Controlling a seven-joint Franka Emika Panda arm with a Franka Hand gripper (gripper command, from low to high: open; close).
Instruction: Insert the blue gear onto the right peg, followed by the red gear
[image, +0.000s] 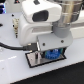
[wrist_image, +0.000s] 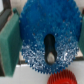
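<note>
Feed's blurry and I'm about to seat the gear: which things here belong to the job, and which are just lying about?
Job: blue gear; red gear; right peg, probably the dark post seen in the blue gear's hole; base plate.
Lying about: black cable.

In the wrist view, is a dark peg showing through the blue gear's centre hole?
Yes. A dark peg sits inside the centre hole of the blue gear, ringed by blue on all sides.
</note>
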